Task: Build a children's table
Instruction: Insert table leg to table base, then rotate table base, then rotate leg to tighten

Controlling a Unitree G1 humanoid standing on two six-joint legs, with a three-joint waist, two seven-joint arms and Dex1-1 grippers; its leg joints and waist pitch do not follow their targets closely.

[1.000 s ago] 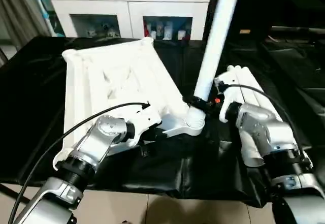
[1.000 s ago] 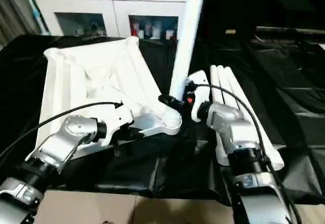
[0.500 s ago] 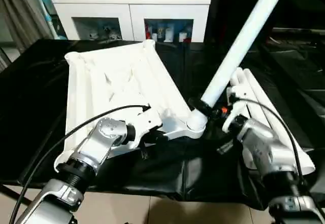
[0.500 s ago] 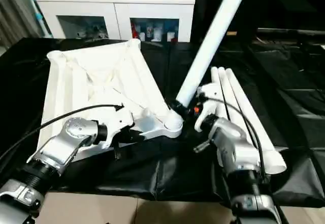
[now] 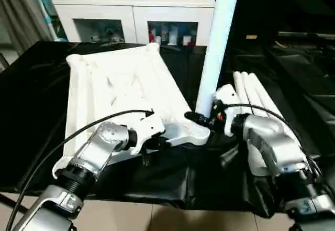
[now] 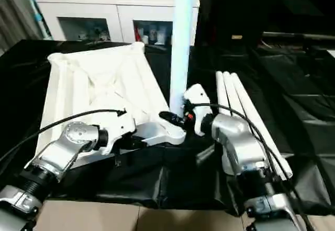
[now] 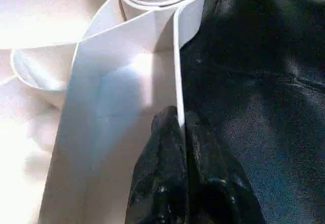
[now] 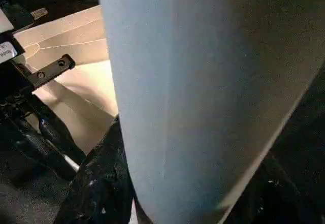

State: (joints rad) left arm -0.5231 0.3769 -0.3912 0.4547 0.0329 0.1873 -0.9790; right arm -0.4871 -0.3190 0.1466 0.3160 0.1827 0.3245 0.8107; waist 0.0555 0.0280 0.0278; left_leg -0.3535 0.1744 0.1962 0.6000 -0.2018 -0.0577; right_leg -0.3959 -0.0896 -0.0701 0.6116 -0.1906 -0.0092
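Observation:
The white tabletop (image 5: 115,84) lies underside up on black cloth, its X-braced ribs showing. My left gripper (image 5: 156,142) is shut on the thin rim wall (image 7: 177,82) at the near right corner, just short of the round corner socket (image 5: 196,132). One black finger (image 7: 162,148) sits on each side of that wall. A long white leg (image 5: 214,42) stands almost upright over the socket. My right gripper (image 5: 203,117) is shut on its lower end, and its dark finger (image 8: 96,183) presses against the tube (image 8: 203,82).
More white legs (image 6: 238,102) lie side by side on the cloth behind my right forearm. A white cabinet with glass doors (image 5: 136,11) stands beyond the table. The black cloth (image 5: 36,89) ends near me, with floor (image 5: 157,218) below.
Half a second ago the leg leaned far to the right. It now stands nearly upright over the corner socket, still in my right gripper. My left gripper has kept its hold on the rim.

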